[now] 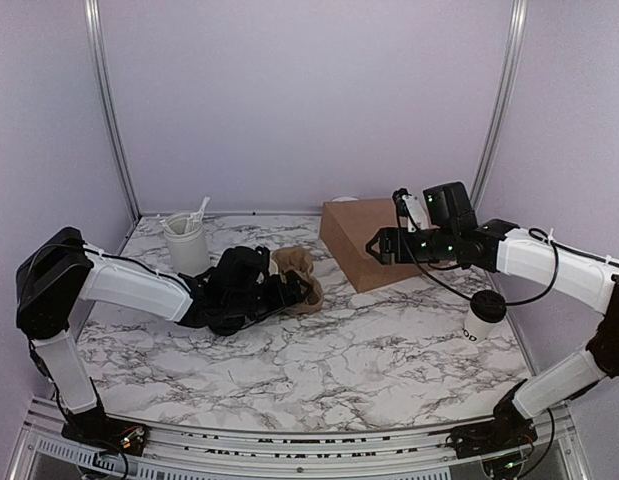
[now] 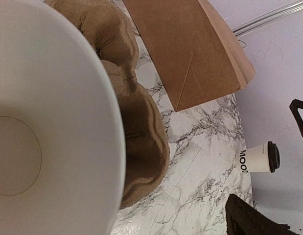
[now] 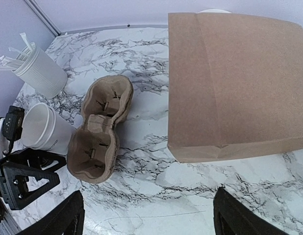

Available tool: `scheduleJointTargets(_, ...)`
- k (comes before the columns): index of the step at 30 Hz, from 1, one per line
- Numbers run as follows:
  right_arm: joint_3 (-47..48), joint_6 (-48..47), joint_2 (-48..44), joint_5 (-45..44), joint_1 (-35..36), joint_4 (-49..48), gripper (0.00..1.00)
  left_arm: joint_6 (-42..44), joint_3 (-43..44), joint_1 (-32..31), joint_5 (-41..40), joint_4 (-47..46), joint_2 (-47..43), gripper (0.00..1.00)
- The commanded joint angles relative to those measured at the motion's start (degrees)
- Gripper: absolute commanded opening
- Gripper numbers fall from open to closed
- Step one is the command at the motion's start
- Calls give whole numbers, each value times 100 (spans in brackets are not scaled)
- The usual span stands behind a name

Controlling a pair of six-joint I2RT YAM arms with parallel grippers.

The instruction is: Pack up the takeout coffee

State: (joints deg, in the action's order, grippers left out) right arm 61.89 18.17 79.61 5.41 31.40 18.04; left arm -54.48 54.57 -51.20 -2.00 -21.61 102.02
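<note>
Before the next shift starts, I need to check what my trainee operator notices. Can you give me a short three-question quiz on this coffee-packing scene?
1. True or false: the takeout coffee already sits in the cup carrier.
2. The right gripper is: A) shut on the takeout coffee; B) open, holding nothing; C) shut on the cup carrier.
3. How many of the cup carrier's visible wells hold a cup?

Key
1. False: it stands on the table, lid on, well to the right of the carrier.
2. B.
3. None: both are empty.
</note>
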Motion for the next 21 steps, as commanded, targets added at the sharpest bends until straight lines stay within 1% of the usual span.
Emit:
scheduleJointTargets(1,33,-43,-69,114,54,30,88,36,186,164,-138,-318,218,99)
scheduleJointTargets(6,67,-105,-2,10,246,16,88,244,137,403,-137,-327,213,99)
scheduleJointTargets(9,272,-182,242,-272,528,94,88,369,53,627,-53,-330,156,99)
scheduleJointTargets(18,1060,-539,1371,-703,1381,209,87,734,21,1397,337,-335,167,99)
scheduleJointTargets(21,1457,-740,1828,-770,1623,379,85,840,50,1464,546,-327,124,99)
